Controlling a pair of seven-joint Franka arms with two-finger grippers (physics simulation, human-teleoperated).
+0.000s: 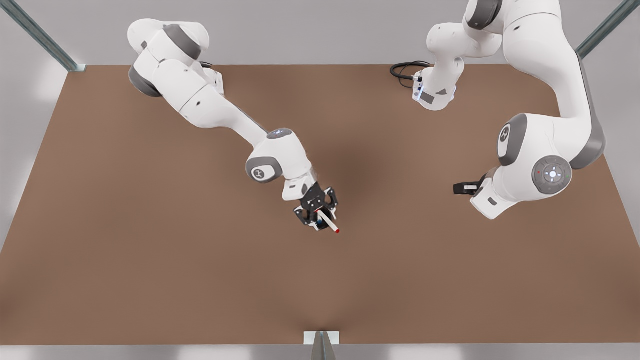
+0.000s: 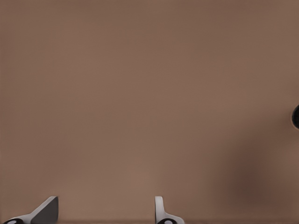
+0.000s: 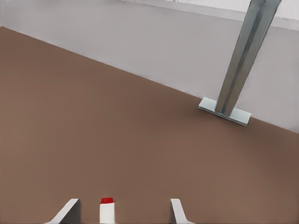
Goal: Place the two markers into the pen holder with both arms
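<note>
Across the whole scene spreads a brown table (image 1: pixel 150 275), bare over wide stretches on the near side and on the front view's left, with grey wall beyond its far edge and a metal post (image 1: pixel 320 345) standing at the middle of its near edge.

From the far left in the front view, the right arm (image 1: pixel 210 105) slants down toward the table's middle. The left arm (image 1: pixel 550 100) bends in from the far right and waits over the right side, well apart from the other.

The right pincer (image 1: pixel 320 220) hangs tilted above the centre. In the right wrist view its fingers (image 3: pixel 70 210) stand apart, with a gap on each side of the marker (image 3: pixel 107 212) between them.

The left pincer (image 1: pixel 462 188) points down at the table. Its fingers (image 2: pixel 46 210) are spread with bare table between them, and a dark shape (image 2: pixel 296 116) too cropped to identify sits at the picture's edge.

The marker's long axis runs along the right pincer's reach, and its red cap (image 1: pixel 338 231) leads toward the near right.
</note>
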